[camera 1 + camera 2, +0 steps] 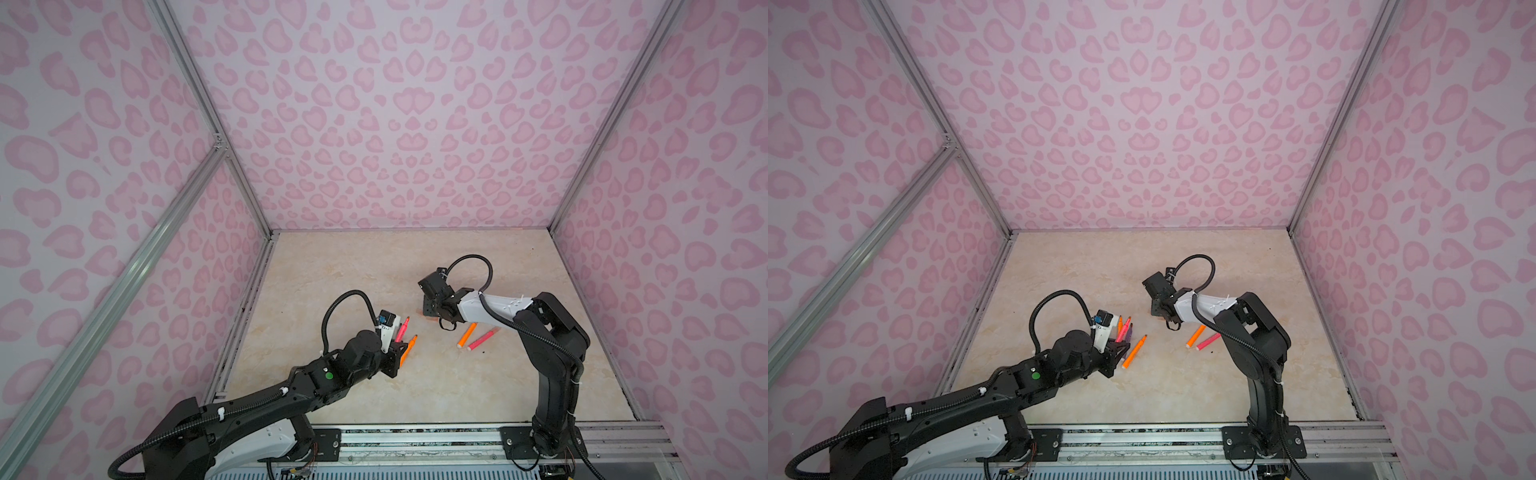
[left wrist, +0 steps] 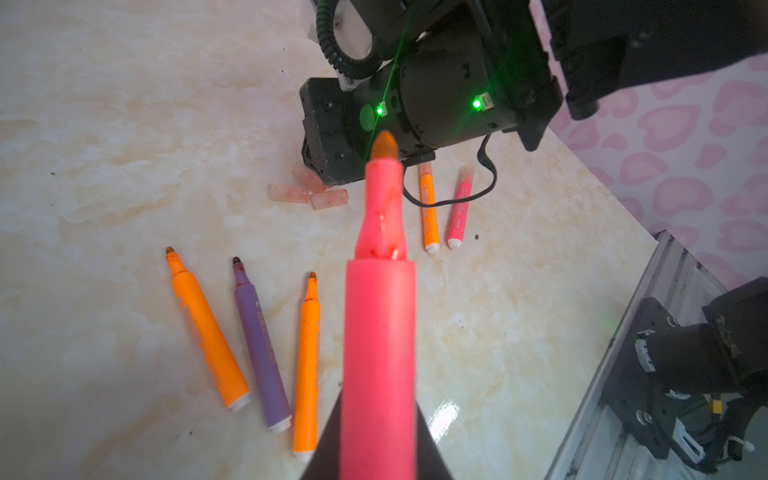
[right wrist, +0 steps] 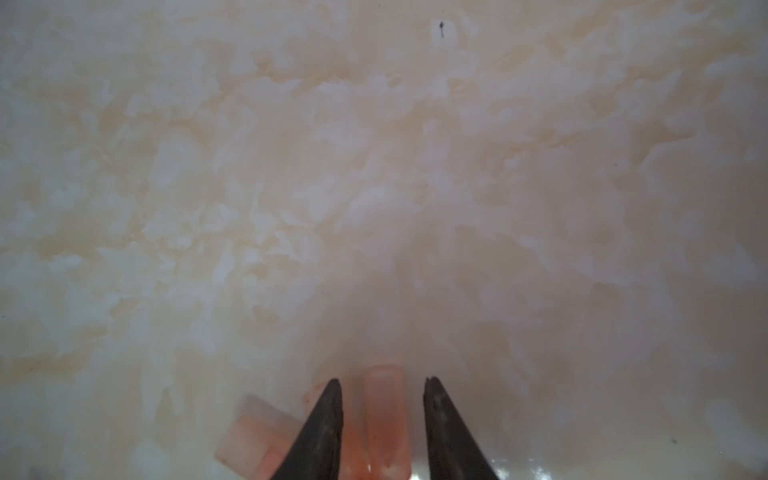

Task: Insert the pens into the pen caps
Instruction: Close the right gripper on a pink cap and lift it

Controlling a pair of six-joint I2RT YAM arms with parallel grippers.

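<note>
Small print runs along the barrels of the pens in the left wrist view, but it is too blurred to read and no brand can be made out. The left pincer is pressed shut on a pink-red pen, gripping the barrel so that the uncapped tip juts out ahead of the fingers, above the desk left of its middle. Near it three uncapped pens lie side by side on the desk with their tips pointing much the same way: an orange pen, a purple pen and a second orange pen. The right pincer is down near the desk's middle with its jaws spread, one fingertip on each side of a single cap that lies flat between them with a narrow gap on both sides. A neighbouring cap lies tilted just outside one fingertip. The left wrist view shows three pen caps clustered at that pincer. Toward the desk's right edge, a capped orange pen and a capped pink-red pen lie parallel, just beside each other, each with a pale cap over its tip.
</note>
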